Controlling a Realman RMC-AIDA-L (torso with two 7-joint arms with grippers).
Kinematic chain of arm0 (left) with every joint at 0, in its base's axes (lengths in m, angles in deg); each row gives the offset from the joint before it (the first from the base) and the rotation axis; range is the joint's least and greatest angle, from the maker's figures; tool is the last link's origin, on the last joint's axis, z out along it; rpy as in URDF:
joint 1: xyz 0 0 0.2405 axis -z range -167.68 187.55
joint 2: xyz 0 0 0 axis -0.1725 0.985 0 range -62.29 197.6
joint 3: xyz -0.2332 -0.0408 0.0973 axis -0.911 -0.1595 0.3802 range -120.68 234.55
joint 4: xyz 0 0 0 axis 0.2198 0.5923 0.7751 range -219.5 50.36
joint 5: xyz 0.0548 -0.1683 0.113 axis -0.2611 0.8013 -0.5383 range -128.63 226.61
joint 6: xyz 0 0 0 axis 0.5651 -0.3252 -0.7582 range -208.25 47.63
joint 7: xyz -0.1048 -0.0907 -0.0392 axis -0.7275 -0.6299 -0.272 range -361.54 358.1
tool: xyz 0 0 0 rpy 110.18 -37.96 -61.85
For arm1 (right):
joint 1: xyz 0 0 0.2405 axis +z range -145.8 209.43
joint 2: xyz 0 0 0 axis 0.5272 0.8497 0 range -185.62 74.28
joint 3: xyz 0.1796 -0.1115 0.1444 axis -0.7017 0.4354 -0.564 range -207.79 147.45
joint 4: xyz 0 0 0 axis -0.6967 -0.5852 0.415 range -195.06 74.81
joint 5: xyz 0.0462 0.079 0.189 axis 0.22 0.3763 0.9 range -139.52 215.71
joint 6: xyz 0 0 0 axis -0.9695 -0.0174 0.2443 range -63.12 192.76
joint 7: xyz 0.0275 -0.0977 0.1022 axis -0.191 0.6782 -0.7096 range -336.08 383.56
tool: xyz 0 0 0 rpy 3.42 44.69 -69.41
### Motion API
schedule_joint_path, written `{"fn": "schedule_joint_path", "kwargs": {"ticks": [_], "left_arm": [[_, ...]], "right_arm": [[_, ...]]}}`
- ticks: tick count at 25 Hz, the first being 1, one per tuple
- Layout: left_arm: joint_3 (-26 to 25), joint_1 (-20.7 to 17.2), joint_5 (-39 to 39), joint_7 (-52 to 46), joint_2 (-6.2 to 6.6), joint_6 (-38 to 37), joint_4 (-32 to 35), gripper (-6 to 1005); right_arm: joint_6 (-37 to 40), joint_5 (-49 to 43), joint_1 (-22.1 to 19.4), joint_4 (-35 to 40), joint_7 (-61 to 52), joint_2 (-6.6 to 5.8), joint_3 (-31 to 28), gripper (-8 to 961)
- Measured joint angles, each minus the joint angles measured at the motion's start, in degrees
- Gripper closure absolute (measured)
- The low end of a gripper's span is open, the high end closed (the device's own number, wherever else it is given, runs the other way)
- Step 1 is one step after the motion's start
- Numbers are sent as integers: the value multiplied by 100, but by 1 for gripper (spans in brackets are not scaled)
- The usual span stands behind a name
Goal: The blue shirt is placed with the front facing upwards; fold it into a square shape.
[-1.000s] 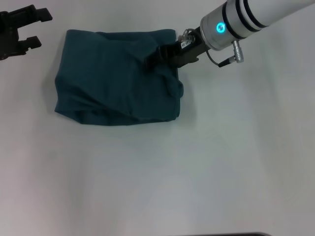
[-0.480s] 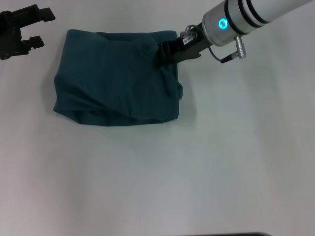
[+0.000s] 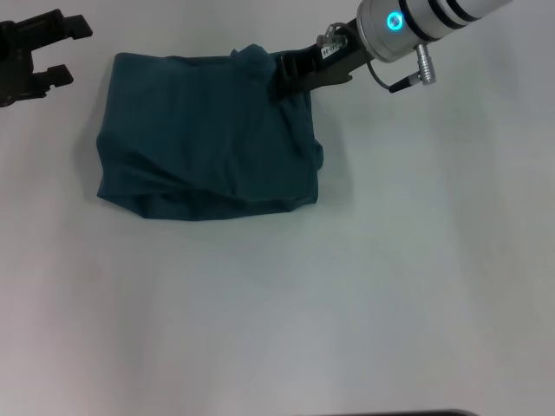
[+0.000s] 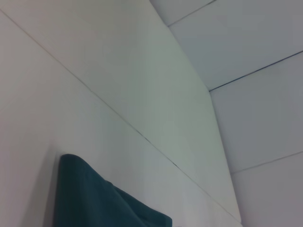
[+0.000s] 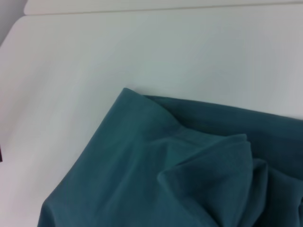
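1. Since it fills nearly the whole head view, the white table (image 3: 347, 303) comes first, plain and flat under everything else.
2. Next is the blue shirt (image 3: 204, 139), lying on the far left part of the table as a folded, roughly square bundle. Its near edge is a bit rumpled, with layers showing along the bottom left. No lettering shows on the upper side. The right wrist view shows the shirt (image 5: 156, 175) close up, with a little peak of cloth bunched up near its edge, and the left wrist view catches only a corner of the shirt (image 4: 90, 198).
3. The right arm (image 3: 425, 22) reaches in from the upper right, silver with black bands and a glowing blue ring.
4. The right gripper (image 3: 282, 76) sits at the shirt's far right corner, touching the cloth where that small peak sticks up. Can't tell if its fingers are pinching the fabric or just resting against it.
5. The left gripper (image 3: 61, 50) is off at the far left edge, well apart from the shirt, with its fingers spread and nothing between them.
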Motion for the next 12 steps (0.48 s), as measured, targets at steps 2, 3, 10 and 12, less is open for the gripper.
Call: {"fn": "schedule_joint_path", "kwargs": {"ticks": [2,3,10,12], "left_arm": [[-10,-5,0,0,5,14,0,60],[-11,-7,0,0,6,24,0,60],[-37,-6,0,0,31,55,46,60],[-39,-4,0,0,34,58,49,60]], "right_arm": [[26,-3,18,28,-1,0,7,892],[38,-4,19,55,-1,0,7,893],[220,14,-39,541,-123,-83,-50,893],[215,5,-42,563,-138,-113,-34,893]]}}
